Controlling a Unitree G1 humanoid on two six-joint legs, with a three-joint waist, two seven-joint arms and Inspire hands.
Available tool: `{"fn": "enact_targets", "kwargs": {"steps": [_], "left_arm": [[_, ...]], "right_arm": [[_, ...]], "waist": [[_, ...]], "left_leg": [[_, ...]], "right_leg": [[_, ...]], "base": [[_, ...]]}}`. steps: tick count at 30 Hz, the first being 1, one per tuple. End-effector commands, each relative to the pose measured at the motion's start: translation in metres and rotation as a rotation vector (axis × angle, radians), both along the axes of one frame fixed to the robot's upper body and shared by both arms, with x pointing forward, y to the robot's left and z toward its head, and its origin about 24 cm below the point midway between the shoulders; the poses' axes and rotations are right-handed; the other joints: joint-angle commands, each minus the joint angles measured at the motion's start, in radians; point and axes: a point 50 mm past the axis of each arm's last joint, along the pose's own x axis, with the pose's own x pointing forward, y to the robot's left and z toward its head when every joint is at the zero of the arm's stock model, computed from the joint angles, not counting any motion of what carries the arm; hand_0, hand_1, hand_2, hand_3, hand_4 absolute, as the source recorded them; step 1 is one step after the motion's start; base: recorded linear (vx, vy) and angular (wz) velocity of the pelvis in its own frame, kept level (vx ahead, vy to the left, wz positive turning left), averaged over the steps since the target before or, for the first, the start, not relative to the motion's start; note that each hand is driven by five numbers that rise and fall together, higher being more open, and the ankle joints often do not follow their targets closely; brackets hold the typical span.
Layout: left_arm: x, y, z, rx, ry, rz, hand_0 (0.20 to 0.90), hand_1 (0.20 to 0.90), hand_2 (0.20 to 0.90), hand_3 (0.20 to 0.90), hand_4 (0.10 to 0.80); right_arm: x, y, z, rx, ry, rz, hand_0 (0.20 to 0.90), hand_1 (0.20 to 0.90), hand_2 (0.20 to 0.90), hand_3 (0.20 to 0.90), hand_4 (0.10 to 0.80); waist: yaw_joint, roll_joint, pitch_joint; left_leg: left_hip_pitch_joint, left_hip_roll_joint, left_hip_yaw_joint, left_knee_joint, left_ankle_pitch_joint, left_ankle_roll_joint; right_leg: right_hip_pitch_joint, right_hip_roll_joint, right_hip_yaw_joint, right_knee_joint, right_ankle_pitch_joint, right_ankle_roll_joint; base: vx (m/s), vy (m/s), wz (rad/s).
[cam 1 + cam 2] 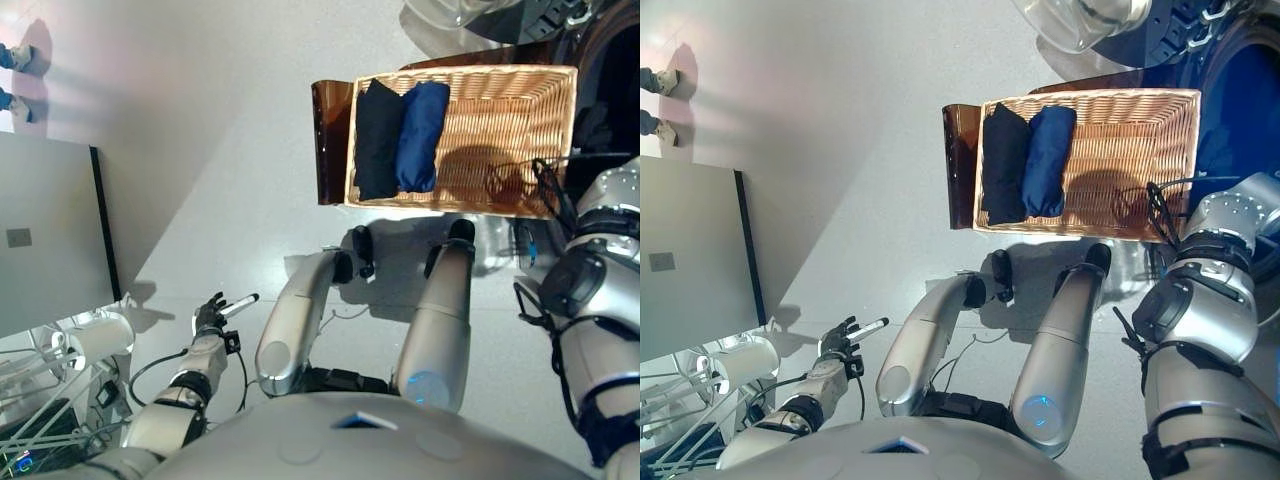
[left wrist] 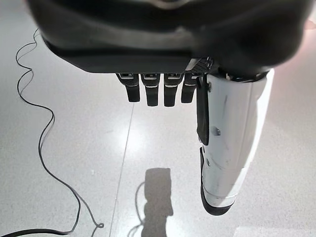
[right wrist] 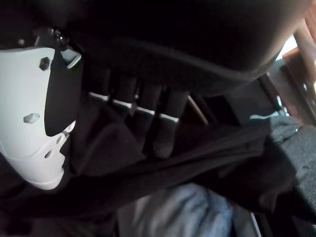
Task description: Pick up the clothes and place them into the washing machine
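Two folded clothes (image 1: 400, 135) in basket (image 1: 510, 130)

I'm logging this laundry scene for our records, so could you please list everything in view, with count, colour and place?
Wicker basket: one, tan, on a stand ahead of the robot.
Folded clothes: two, a black one and a blue one, side by side at the basket's left end.
Brown panel: one, dark brown, upright against the basket's left side.
Dark cloth: one, black, against the right hand's fingers in the right wrist view.
Washing machine: one, dark opening at the far right, clear door swung open at the top.
Grey panel: one, at the left.
Person's shoes: two, far left.
Left hand: dark, white thumb cover, open over bare floor.
Right hand: dark, white thumb cover, on the dark cloth.
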Motion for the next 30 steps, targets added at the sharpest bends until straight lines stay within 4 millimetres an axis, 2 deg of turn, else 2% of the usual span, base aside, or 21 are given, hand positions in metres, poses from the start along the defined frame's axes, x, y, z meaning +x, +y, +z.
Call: {"fn": "enact_targets", "kwargs": {"steps": [1, 5, 6, 7, 9, 11, 18, 21, 26, 29, 30], "left_arm": [[-0.037, 0.034, -0.005, 0.129, 0.114, 0.055, 0.9, 0.9, 0.9, 0.9, 0.8], [-0.037, 0.034, -0.005, 0.132, 0.11, 0.055, 0.9, 0.9, 0.9, 0.9, 0.8], [-0.036, 0.037, -0.004, 0.143, 0.098, 0.055, 0.9, 0.9, 0.9, 0.9, 0.8], [-0.036, 0.037, -0.004, 0.144, 0.099, 0.055, 0.9, 0.9, 0.9, 0.9, 0.8], [-0.035, 0.039, -0.002, 0.156, 0.092, 0.055, 0.9, 0.9, 0.9, 0.9, 0.8], [-0.035, 0.041, -0.002, 0.161, 0.091, 0.062, 0.9, 0.9, 0.9, 0.9, 0.8], [-0.035, 0.044, -0.001, 0.172, 0.091, 0.072, 0.9, 0.9, 0.9, 0.9, 0.8], [-0.033, 0.045, 0.0, 0.185, 0.082, 0.064, 0.9, 0.9, 0.9, 0.9, 0.8], [-0.029, 0.046, 0.002, 0.192, 0.067, 0.059, 0.9, 0.9, 0.9, 0.9, 0.8], [-0.028, 0.049, 0.003, 0.199, 0.056, 0.053, 0.9, 0.9, 0.9, 0.9, 0.8], [-0.028, 0.049, 0.003, 0.199, 0.056, 0.054, 0.9, 0.9, 0.9, 0.9, 0.8]], "right_arm": [[-0.018, -0.02, 0.055, -0.293, -0.041, -0.109, 0.2, 0.2, 0.2, 0.2, 0.3], [-0.019, -0.021, 0.053, -0.301, -0.009, -0.098, 0.2, 0.2, 0.2, 0.2, 0.3], [-0.018, -0.022, 0.05, -0.377, 0.131, -0.048, 0.9, 0.9, 0.9, 0.9, 0.8], [-0.018, -0.022, 0.05, -0.377, 0.133, -0.049, 0.9, 0.9, 0.9, 0.9, 0.8], [-0.017, -0.02, 0.043, -0.449, 0.245, -0.009, 0.9, 0.9, 0.9, 0.9, 0.8], [-0.017, -0.018, 0.037, -0.449, 0.266, 0.002, 0.9, 0.9, 0.9, 0.9, 0.8], [-0.012, -0.01, 0.033, -0.515, 0.325, 0.041, 0.9, 0.9, 0.9, 0.9, 0.8], [-0.007, -0.004, 0.029, -0.624, 0.487, 0.1, 0.9, 0.9, 0.9, 0.9, 0.8], [0.001, 0.005, 0.019, -0.713, 0.638, 0.184, 0.9, 0.9, 0.9, 0.9, 0.8], [0.008, 0.014, 0.013, -0.864, 0.79, 0.28, 0.9, 0.9, 0.9, 0.9, 0.8], [0.008, 0.014, 0.013, -0.864, 0.791, 0.28, 0.9, 0.9, 0.9, 0.9, 0.8]], "waist": [[-0.003, -0.01, -0.087], [-0.001, -0.01, -0.088], [0.0, -0.01, -0.083], [0.0, -0.01, -0.084], [0.0, -0.014, -0.079], [-0.002, -0.02, -0.077], [-0.003, -0.031, -0.081], [-0.001, -0.037, -0.08], [0.0, -0.04, -0.08], [-0.002, -0.046, -0.075], [-0.002, -0.046, -0.075]], "left_leg": [[-0.009, -0.004, -0.02, -0.07, 0.049, -0.093], [-0.009, -0.004, -0.02, -0.07, 0.049, -0.092], [-0.011, -0.003, -0.022, -0.067, 0.051, -0.093], [-0.011, -0.003, -0.022, -0.067, 0.051, -0.093], [-0.008, -0.003, -0.025, -0.072, 0.054, -0.092], [-0.005, -0.004, -0.025, -0.081, 0.058, -0.093], [0.0, -0.005, -0.029, -0.092, 0.063, -0.092], [0.004, -0.006, -0.028, -0.102, 0.068, -0.091], [0.011, -0.006, -0.023, -0.124, 0.078, -0.089], [0.014, -0.003, -0.02, -0.139, 0.088, -0.089], [0.014, -0.003, -0.02, -0.14, 0.089, -0.089]], "right_leg": [[0.064, -0.006, 0.025, -0.014, -0.067, -0.027], [0.066, -0.007, 0.023, -0.014, -0.067, -0.027], [0.067, -0.007, 0.017, -0.01, -0.066, -0.028], [0.067, -0.007, 0.017, -0.01, -0.066, -0.028], [0.07, -0.007, 0.014, -0.013, -0.062, -0.027], [0.075, -0.006, 0.013, -0.023, -0.058, -0.028], [0.081, -0.006, 0.013, -0.033, -0.05, -0.028], [0.082, -0.005, 0.016, -0.045, -0.037, -0.027], [0.09, -0.006, 0.018, -0.068, -0.022, -0.025], [0.093, -0.006, 0.017, -0.082, -0.01, -0.026], [0.093, -0.006, 0.017, -0.082, -0.01, -0.026]], "base": [[0.0, 0.0, 0.0], [0.0, 0.0, 0.0], [0.0, 0.0, 0.0], [-0.012, -0.038, 0.02], [0.0, 0.0, 0.0], [0.0, 0.0, 0.0], [0.0, 0.0, 0.0], [0.0, 0.0, 0.0], [-0.003, 0.002, -0.01], [0.0, 0.0, 0.0], [0.071, -0.019, -0.02]]}}
